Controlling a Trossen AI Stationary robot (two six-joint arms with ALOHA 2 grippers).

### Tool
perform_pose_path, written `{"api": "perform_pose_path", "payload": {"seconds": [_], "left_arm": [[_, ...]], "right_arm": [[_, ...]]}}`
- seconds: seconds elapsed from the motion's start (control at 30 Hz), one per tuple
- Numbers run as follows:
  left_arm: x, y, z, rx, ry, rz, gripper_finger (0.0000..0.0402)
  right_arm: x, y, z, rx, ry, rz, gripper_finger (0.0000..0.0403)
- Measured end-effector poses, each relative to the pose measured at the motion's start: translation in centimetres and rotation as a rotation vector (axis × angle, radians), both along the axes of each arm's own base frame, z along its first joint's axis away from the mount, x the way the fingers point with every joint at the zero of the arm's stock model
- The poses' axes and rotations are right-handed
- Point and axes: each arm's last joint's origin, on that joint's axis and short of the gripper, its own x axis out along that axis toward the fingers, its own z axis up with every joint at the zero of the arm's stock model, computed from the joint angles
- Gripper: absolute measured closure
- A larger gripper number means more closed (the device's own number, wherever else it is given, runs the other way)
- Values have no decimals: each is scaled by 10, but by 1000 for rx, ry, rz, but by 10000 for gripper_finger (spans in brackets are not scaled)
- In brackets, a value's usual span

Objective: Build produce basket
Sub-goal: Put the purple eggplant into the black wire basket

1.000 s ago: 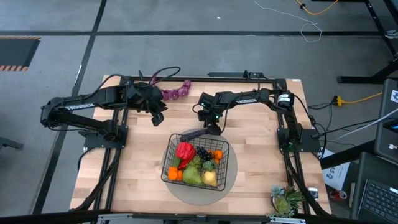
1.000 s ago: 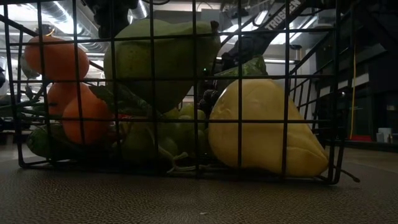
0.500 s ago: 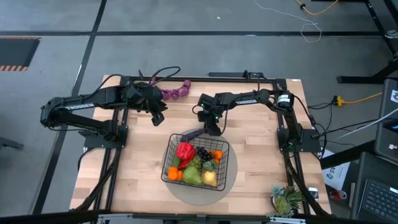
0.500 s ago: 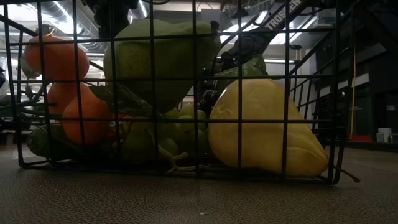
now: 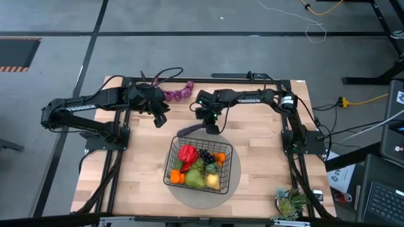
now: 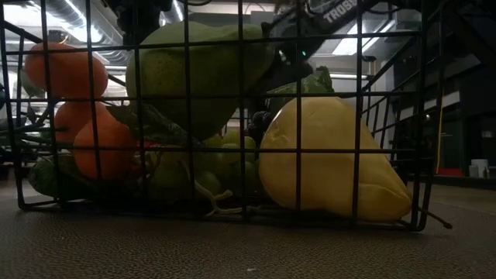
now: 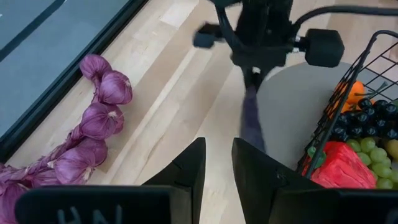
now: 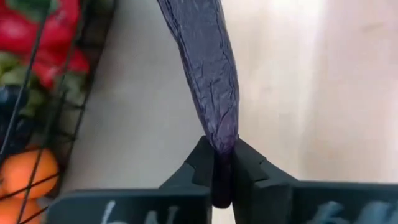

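Note:
The black wire basket (image 5: 173,157) stands on a round grey mat (image 5: 235,183) at the table's middle front, filled with a red pepper, oranges, pear, lemon and dark grapes; it fills the low view (image 6: 418,116). My right gripper (image 5: 211,128) is just beyond the basket's far rim, shut on a long dark purple vegetable (image 5: 188,131). My left gripper (image 5: 160,120) hovers open and empty at the far left, near the purple string of bulbs (image 5: 178,93), which lies on the table by the far edge and also shows in the left wrist view (image 7: 93,121). My right gripper pinches the purple vegetable's narrow end (image 8: 222,144) between its two fingers, which point down and lie along its length. The vegetable (image 7: 251,118) slants away below the fingers toward the table's left. Whether its free end touches the table, I cannot tell.
A spiky green potted plant (image 5: 290,203) stands at the front right corner. Bare wood lies left of the basket and between the two grippers. The black frame rail runs along the far edge behind the purple string.
My right gripper has gone toward the table's far left and a little up, and has now shut on the purple vegetable. The vegetable lay across the basket's far rim; it now hangs off the rim, beyond the basket's far left corner.

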Motion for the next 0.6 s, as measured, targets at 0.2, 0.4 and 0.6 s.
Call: {"api": "perform_pose_path", "payload": {"seconds": [0.2,0.4,0.6], "left_arm": [[0,0,0,0,0,0,327],[0,0,0,0,0,0,327],[0,0,0,3,2,-3,327]], "right_arm": [[11,-9,42,-189,18,-93,389],[7,-8,89,-290,138,-351,386],[1,32,127,-382,227,-308,388]]}}
